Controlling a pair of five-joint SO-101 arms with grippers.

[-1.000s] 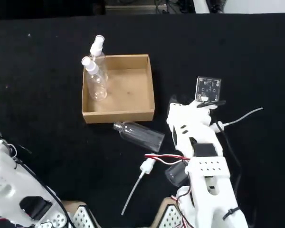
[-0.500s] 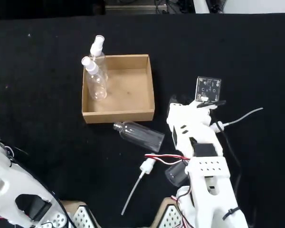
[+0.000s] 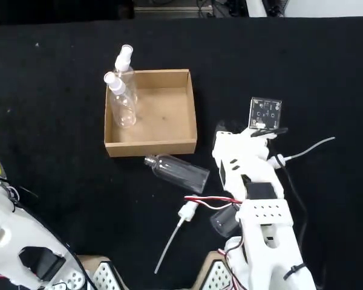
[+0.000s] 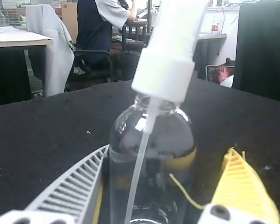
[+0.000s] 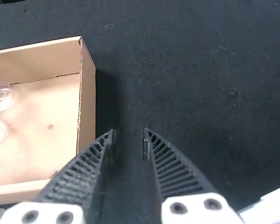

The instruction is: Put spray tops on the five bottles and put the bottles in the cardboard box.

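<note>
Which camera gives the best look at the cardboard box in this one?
The high view: the cardboard box is seen whole from above, all four walls and the floor, with two bottles standing at one side. The right wrist view catches one corner and part of the floor.

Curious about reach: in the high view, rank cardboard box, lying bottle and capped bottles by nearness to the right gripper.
1. cardboard box, wall beside right gripper
2. lying bottle, outside its front wall
3. capped bottles, at its left wall

Two bottles in box — third bottle lying before it
</note>
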